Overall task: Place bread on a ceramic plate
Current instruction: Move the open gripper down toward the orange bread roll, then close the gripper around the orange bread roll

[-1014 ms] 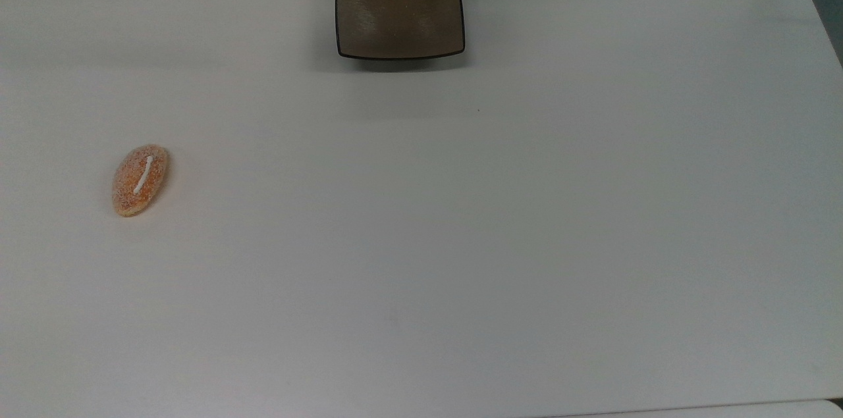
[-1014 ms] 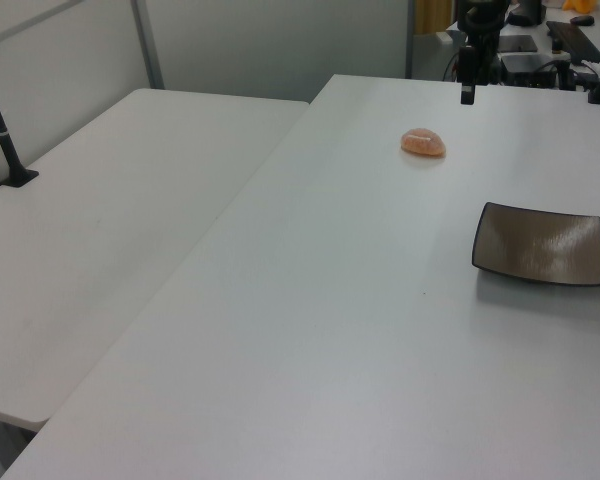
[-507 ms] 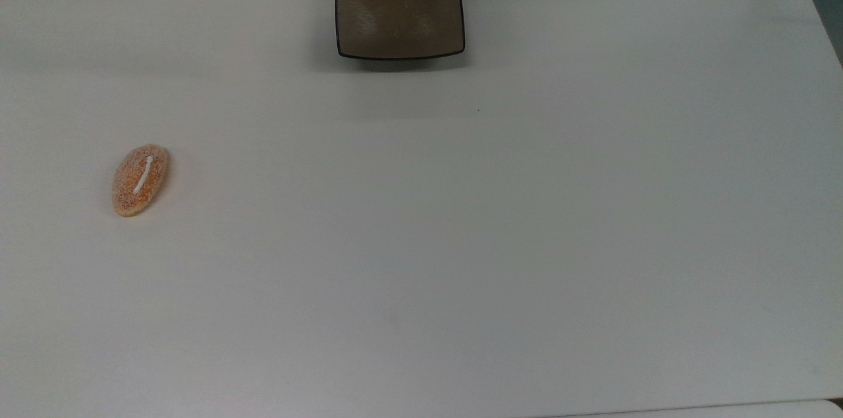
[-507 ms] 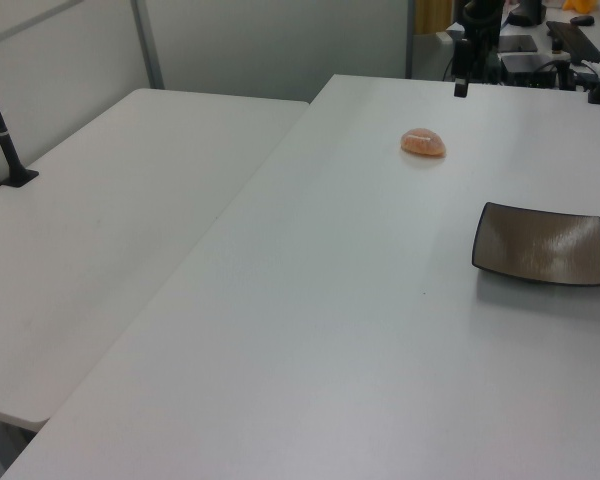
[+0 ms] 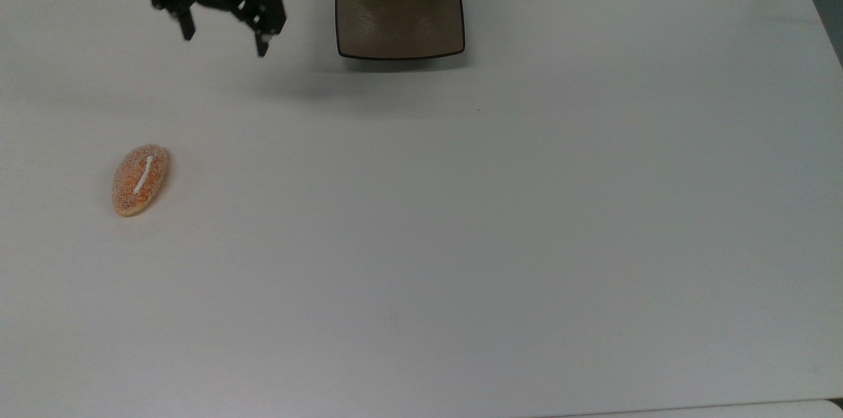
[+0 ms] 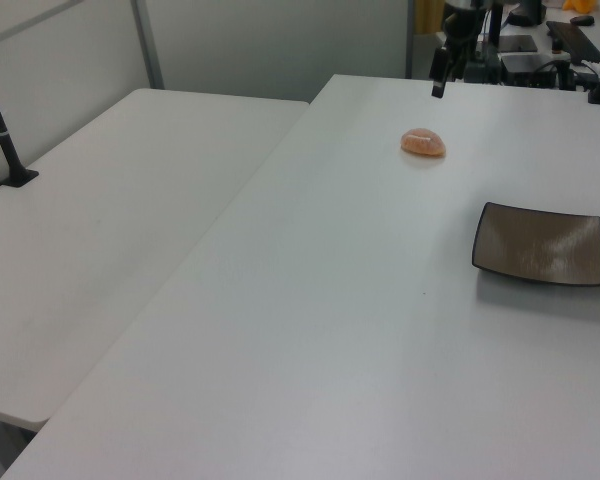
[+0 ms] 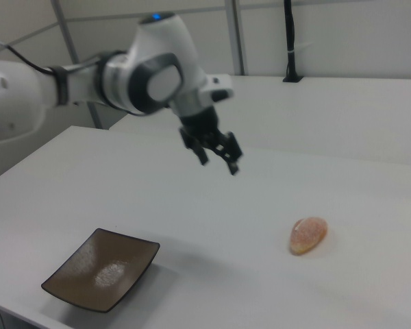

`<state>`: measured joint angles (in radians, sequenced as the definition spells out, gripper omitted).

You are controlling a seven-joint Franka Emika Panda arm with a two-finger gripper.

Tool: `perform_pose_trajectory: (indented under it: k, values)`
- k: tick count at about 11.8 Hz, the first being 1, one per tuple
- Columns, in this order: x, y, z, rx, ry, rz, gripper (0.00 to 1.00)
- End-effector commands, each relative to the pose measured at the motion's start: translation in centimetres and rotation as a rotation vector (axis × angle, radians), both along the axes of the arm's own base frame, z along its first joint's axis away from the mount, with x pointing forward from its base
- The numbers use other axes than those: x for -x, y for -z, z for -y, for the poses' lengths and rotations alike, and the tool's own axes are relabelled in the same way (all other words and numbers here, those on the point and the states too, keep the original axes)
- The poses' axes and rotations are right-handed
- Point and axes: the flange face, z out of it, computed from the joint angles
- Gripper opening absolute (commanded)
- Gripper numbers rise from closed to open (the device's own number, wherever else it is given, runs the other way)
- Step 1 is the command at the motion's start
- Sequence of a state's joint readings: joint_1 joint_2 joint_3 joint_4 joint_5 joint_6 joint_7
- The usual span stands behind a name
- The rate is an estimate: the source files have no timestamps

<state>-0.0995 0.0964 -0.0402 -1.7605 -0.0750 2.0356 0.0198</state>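
Bread (image 5: 139, 180) is seen lying on the desk (image 5: 461, 240), well apart from the plate (image 5: 400, 8); the claw (image 5: 224, 39) is held spread and empty above. Soft, light crust is judged best pinched across its narrow sides

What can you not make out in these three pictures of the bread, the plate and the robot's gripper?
- Underside of the bread: hidden against the table.
- Top view: the arm above the gripper is cut off by the top edge.
- Left view: the ceramic plate hides the table beneath it.
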Motion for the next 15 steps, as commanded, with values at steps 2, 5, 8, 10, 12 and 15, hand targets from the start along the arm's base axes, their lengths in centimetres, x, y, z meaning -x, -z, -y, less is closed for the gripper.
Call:
perform_pose_trajectory:
  k: [2, 5, 8, 10, 12, 15]
  values:
    - [-3.1, 6.1, 6.4, 0.084, 0.046, 0.069, 1.00]
    - [-4.8, 11.0, 10.5, 0.125, 0.079, 0.162, 1.00]
    - [-5.6, 15.6, 13.0, 0.144, 0.093, 0.204, 1.00]
    - [-6.1, 18.4, 13.6, 0.158, 0.084, 0.238, 1.00]
    - [-6.8, 20.4, 14.7, 0.185, 0.069, 0.230, 1.00]
    - [-7.7, 22.3, 14.6, 0.222, 0.023, 0.204, 0.74]
